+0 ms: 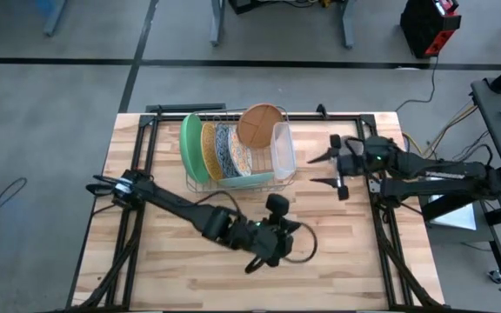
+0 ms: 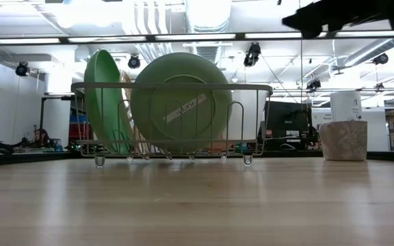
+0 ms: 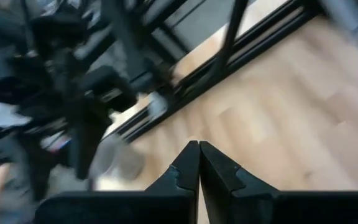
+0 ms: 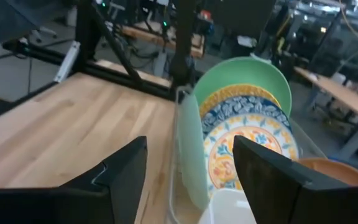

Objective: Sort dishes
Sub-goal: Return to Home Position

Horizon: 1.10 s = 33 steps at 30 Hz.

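Observation:
The dishes stand on edge in a wire rack at the table's far middle: a bright green plate, a gold speckled plate, a floral plate and a pale teal plate. A brown divided plate leans at the rack's far end. My right gripper hovers open just right of the rack, its fingers pointing at it. My left gripper is shut on nothing, over bare table near of the rack.
A clear white container sits at the rack's right end, nearest my right gripper. A small grey mug stands on the table right of the rack in the low view. Black frame rails run along the table's sides.

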### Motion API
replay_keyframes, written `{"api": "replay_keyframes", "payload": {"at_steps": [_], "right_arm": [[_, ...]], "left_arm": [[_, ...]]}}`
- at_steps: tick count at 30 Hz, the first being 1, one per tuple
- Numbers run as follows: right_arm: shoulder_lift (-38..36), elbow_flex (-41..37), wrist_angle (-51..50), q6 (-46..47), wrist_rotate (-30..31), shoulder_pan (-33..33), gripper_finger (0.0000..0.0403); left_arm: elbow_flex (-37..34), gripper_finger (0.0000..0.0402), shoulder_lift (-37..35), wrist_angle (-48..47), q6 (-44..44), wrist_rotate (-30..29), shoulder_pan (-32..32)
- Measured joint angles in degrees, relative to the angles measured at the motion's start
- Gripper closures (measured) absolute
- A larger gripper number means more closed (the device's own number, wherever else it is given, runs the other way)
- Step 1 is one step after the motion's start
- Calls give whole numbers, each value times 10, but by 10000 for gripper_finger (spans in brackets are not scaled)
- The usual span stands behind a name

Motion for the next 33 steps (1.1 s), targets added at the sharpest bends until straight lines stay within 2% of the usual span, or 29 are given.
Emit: {"api": "replay_keyframes", "payload": {"at_steps": [7, 11, 18, 24, 28, 33], "right_arm": [[-60, -36, -1, 0, -6, 22, 185], [-73, -63, 31, 4, -34, 30, 188], [-86, -114, 80, 18, -42, 32, 186], [-116, -145, 84, 33, -43, 32, 194], [-134, -156, 85, 34, -42, 32, 198], [-148, -169, 85, 39, -42, 32, 199]], "left_arm": [[0, 401, -5, 36, 20, 161, 59], [-1, 402, -5, 65, 31, 246, 84], [-66, 401, -6, 157, 21, 287, 122], [-147, 401, -36, 205, -4, 292, 118], [-213, 401, -103, 227, -8, 246, 102], [-345, 401, -217, 272, -12, 207, 79]]}}
